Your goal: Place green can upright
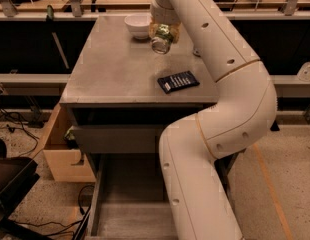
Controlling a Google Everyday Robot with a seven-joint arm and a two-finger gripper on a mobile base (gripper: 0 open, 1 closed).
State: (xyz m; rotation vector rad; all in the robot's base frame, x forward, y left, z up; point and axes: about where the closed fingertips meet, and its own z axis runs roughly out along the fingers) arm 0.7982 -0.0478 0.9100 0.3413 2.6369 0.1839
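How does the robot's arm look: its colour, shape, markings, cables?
The arm is a thick, smooth tube in cream-white, with rounded joints, small dark round holes along its shell and thin tan seam lines at the joints. No loose cables show. The gripper, shut on the green can beside the white bowl, looks pale yellowish.

Matt metal table (115, 69); above it pincer (163, 33) clasping shiny metal green can (160, 42).

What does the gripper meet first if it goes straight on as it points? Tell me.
Probably the bare table top beside the white bowl. The gripper points down over the far side, holding the green can, so the can would touch first; depth is unclear.
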